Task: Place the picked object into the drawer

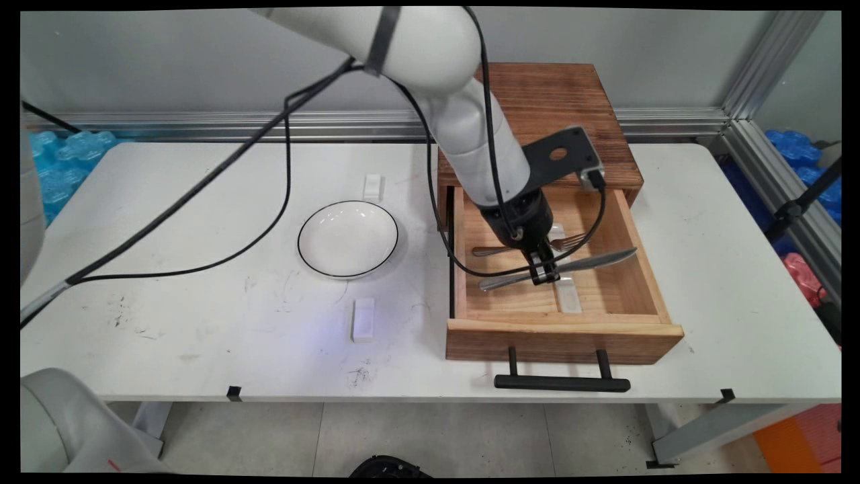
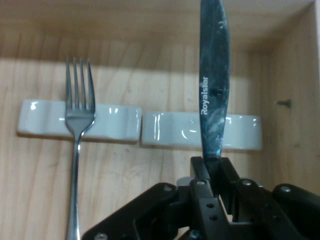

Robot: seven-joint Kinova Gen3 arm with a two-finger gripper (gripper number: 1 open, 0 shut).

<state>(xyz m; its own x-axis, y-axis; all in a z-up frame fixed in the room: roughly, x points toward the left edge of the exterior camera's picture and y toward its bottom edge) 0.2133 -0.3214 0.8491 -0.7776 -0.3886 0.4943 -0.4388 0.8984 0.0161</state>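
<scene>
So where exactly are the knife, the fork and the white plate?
knife (image 2: 215, 95): hand view, on the blade near the lettering, above the gripper (image 2: 212, 172) clamping it.
fork (image 2: 80, 117): hand view, at the base of the tines.
white plate (image 1: 347, 238): main view, on the bare middle of the plate.

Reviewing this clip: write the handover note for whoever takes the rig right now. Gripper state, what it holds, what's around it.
Gripper: shut on the knife, inside the open wooden drawer. The knife lies roughly level, blade toward the drawer's right wall.
Fork: in the drawer, tines resting on one of two white cutlery rests that lie end to end.
On the table: white bowl with a dark rim, left of the drawer; one small white block in front of it, another behind it.
</scene>
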